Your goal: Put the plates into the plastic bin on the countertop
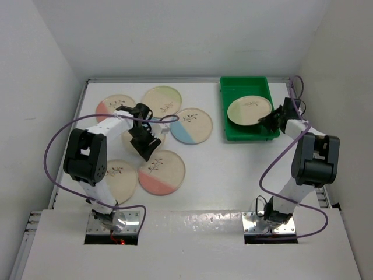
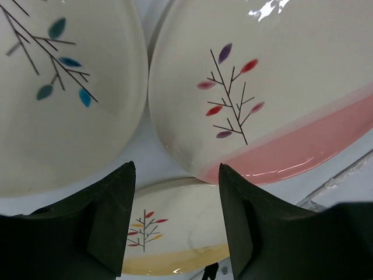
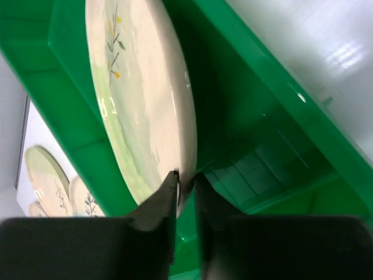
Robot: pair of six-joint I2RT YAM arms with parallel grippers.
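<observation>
Right gripper (image 3: 185,182) pinches pale-green plate (image 3: 145,99) by its rim, in green bin (image 3: 262,128)
Left gripper (image 2: 176,175) hangs jaws apart over the loose plates (image 2: 274,76)

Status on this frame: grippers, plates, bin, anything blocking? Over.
Right gripper shut on rim of one plate, tilted inside green bin. Left gripper open above six plates on countertop. No obstruction seen.

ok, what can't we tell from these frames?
- Top view: the cream plate under the left gripper is mostly covered by it.
- Right wrist view: whether the right gripper clamps the tilted plate or only brackets its rim; its fingers hide the contact.
- Top and right wrist views: the plastic bin floor beneath that plate, hidden by it.
</observation>
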